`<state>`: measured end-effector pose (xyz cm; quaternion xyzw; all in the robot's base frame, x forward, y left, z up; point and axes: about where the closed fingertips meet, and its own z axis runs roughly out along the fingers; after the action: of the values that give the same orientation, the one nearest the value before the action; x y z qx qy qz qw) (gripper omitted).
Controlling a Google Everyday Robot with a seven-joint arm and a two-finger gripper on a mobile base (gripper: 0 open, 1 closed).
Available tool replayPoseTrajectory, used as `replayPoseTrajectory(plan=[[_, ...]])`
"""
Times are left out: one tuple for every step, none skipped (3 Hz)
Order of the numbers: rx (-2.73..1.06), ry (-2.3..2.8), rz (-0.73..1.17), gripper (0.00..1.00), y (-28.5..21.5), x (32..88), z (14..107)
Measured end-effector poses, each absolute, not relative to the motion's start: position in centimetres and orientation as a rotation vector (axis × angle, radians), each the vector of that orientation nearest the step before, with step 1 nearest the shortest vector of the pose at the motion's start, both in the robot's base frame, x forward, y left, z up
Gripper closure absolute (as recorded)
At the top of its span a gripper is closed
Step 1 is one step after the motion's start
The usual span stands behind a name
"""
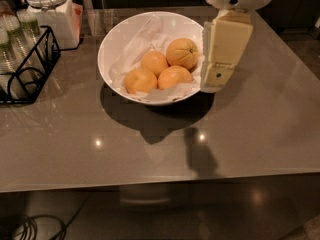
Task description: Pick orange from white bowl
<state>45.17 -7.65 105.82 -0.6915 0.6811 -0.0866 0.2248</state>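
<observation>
The white bowl (120,39) stands on the grey table, lined with crumpled white paper. It holds the orange (182,53), the largest and deepest in colour, at the right rear, with three smaller paler oranges (154,62) beside and in front of it. My gripper (216,79) hangs from the white arm at the top right, its cream fingers pointing down at the bowl's right rim, just right of the orange and above the table.
A black wire rack (27,64) with glasses stands at the left edge. A white lidded jar (50,11) stands at the back left. The table's front edge (160,181) runs across the lower part, with cables on the floor below.
</observation>
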Motion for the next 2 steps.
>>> replayPoseTrajectory(plan=[[-1.893, 1.881, -0.268, 0.0, -7.9, 45.1, 106.2], [-1.924, 1.828, -0.28, 0.0, -7.8, 47.5, 107.0]])
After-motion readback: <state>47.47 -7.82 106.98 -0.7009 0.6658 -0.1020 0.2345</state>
